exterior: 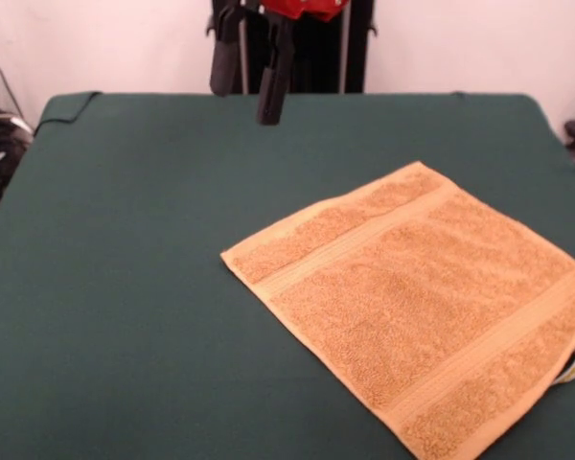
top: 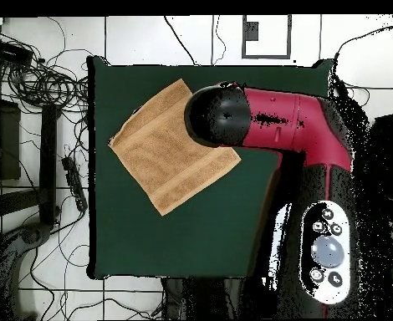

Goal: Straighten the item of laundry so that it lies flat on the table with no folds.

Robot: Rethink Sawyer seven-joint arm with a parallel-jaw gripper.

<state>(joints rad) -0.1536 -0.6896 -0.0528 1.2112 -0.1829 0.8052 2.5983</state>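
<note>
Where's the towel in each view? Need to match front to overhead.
Front view: the towel lies flat, lower right, running off the right edge, white label at its right side.
Overhead view: towel sits upper left on the table, one edge partly under the arm.
Shared landmark: the woven bands near two opposite towel edges, visible in both views.
</note>
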